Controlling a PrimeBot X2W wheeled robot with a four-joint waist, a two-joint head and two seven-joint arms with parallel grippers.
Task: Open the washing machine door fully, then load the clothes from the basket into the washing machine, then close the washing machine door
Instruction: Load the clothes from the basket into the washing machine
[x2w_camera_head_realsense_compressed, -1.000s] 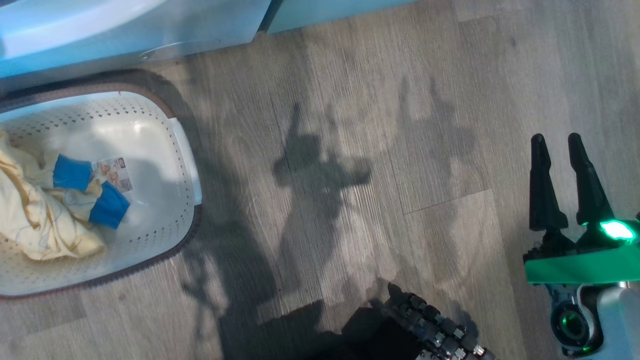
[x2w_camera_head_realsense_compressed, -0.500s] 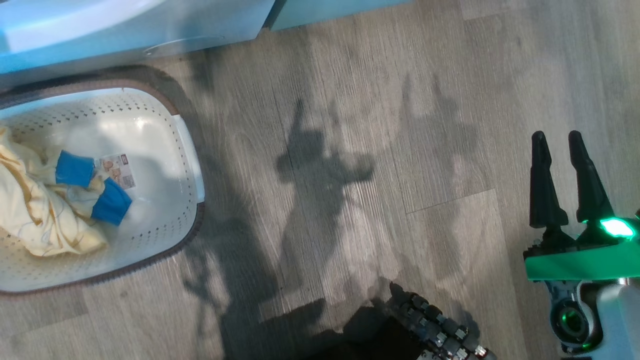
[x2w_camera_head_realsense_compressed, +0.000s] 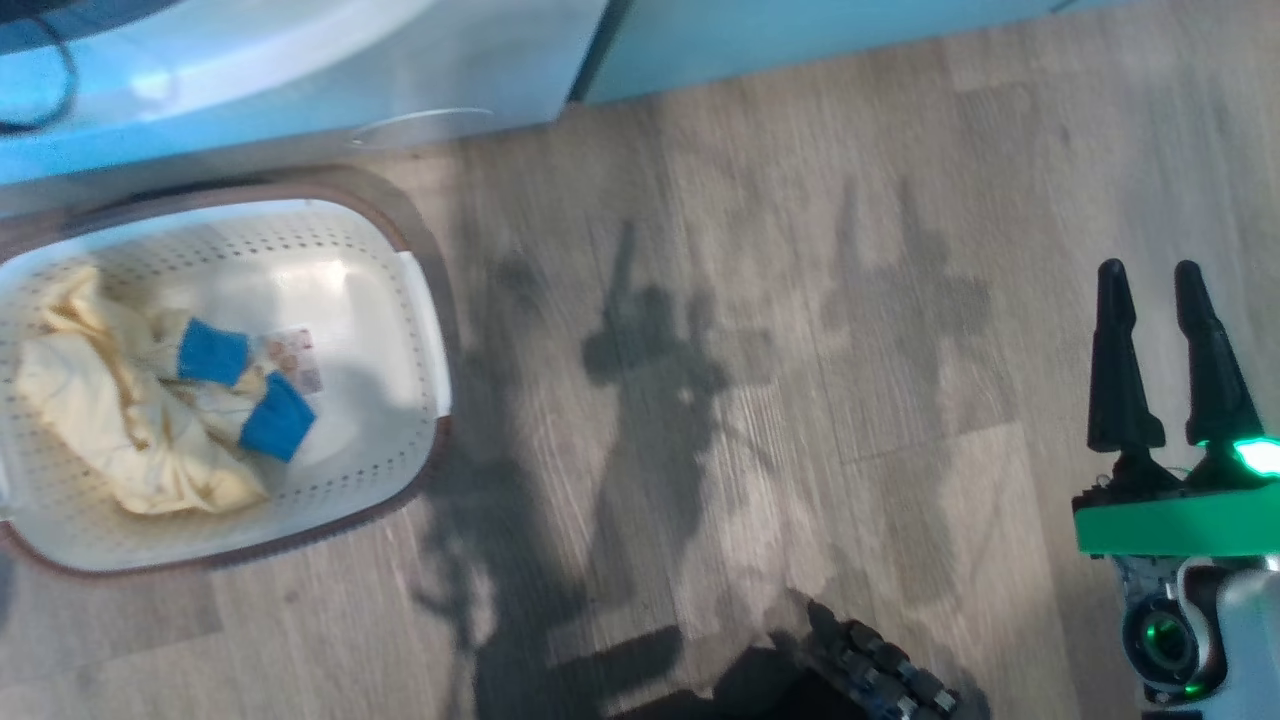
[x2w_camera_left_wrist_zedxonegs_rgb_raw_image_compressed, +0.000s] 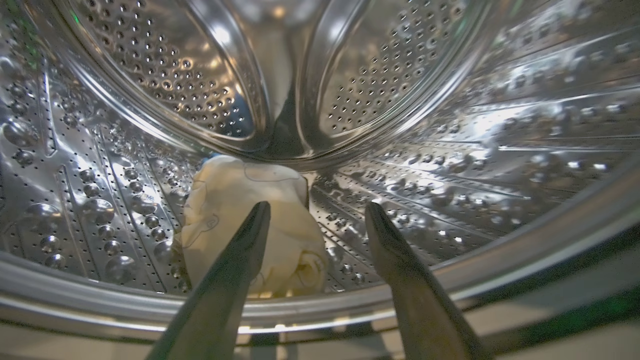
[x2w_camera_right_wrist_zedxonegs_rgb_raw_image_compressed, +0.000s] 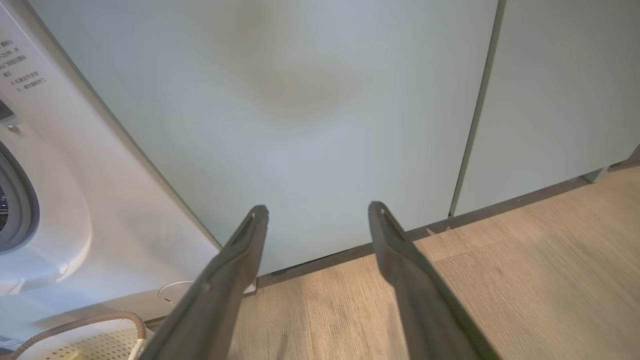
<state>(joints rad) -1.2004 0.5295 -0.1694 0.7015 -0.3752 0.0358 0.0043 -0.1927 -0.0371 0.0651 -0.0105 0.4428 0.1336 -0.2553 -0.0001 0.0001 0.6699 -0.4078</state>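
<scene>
The left arm reaches into the mouth of the washing machine (x2w_camera_head_realsense_compressed: 330, 75). Its wrist camera looks over the lower lip of the opening and along the steel drum (x2w_camera_left_wrist_zedxonegs_rgb_raw_image_compressed: 200, 75). The left gripper (x2w_camera_left_wrist_zedxonegs_rgb_raw_image_compressed: 317, 206) has its two dark fingers spread wide with nothing between them, their tips just inside the drum. A pale yellow garment (x2w_camera_left_wrist_zedxonegs_rgb_raw_image_compressed: 240, 200) lies bunched on the drum's floor, beyond the tips and towards the back wall. Part of it is hidden behind one finger. Whether that finger touches the cloth cannot be told.

The right arm hangs well to the right of the washing machine, over the wooden floor (x2w_camera_head_realsense_compressed: 700, 250). The right gripper (x2w_camera_head_realsense_compressed: 1150, 268) points towards the pale green cabinet (x2w_camera_right_wrist_zedxonegs_rgb_raw_image_compressed: 300, 125) that stands just beside the machine. Its fingers are parted and hold nothing.

The basket (x2w_camera_head_realsense_compressed: 410, 215) sits on the floor just in front of the washing machine, near the round flap (x2w_camera_head_realsense_compressed: 420, 122) low on its front. The rest of the clothes (x2w_camera_head_realsense_compressed: 130, 440) lie in the half of the basket farther from the right gripper: a crumpled pale yellow heap with two bright blue pieces (x2w_camera_head_realsense_compressed: 212, 352) on it. The basket is well apart from the right gripper.
</scene>
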